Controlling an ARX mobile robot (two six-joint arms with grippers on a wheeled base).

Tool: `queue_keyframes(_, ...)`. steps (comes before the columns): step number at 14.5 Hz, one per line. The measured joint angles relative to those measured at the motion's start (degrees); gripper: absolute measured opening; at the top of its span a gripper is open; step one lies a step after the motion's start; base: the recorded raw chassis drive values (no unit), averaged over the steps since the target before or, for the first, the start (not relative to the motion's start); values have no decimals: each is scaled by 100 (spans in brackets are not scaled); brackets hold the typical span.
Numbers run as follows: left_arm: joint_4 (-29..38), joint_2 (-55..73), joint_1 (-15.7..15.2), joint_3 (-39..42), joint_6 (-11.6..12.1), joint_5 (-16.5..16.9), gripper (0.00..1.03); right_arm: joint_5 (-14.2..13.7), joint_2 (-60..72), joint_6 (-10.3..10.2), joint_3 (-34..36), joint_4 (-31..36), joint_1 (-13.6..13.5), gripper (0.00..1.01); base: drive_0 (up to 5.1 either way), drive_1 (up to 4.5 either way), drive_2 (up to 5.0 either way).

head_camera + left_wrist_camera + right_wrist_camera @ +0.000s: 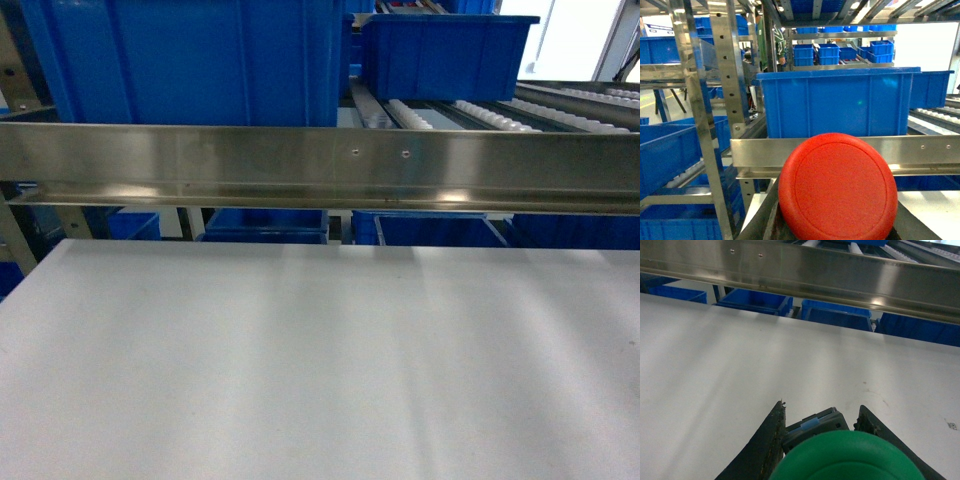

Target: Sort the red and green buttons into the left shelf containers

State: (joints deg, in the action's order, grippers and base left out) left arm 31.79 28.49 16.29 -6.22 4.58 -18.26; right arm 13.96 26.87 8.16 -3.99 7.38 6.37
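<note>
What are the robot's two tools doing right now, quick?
Left tool: closed, holding the red button.
Right tool: closed, holding the green button.

You're looking at a pale grey flat worktop (300, 370) under a brushed steel shelf rail (320, 165). Above the rail, a large deep bright-blue plastic bin (190, 60) stands left; a smaller blue bin (445, 55) sits on white rollers (500, 115) further right.

White tabletop (300, 370) below steel shelf rail (320, 165); roller conveyor (500, 115) behind; perforated upright (732, 65) at left.
</note>
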Motion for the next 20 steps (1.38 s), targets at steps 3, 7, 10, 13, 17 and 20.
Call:
queue_keyframes(3,2,0,0,0,-2,0,25,-2,0,0,0,11,0,35,-493,243,243)
queue_keyframes(7,7,0,0,0,0,-2,25,-2,0,0,0,26,0,35,-488,249,249)
queue_keyframes(10,0,0,0,0,0,0,25,-2,0,0,0,11,0,35,-490,247,247)
queue_keyframes(13,2,-2,0,2,0,0,25,-2,-2,0,0,2,0,35,-491,245,245)
queue_keyframes(17,7,0,0,2,0,0,25,-2,0,0,0,7,0,35,-487,249,249)
queue_keyframes(20,4,0,0,2,-2,-11,25,-2,0,0,0,2,0,35,-489,247,247)
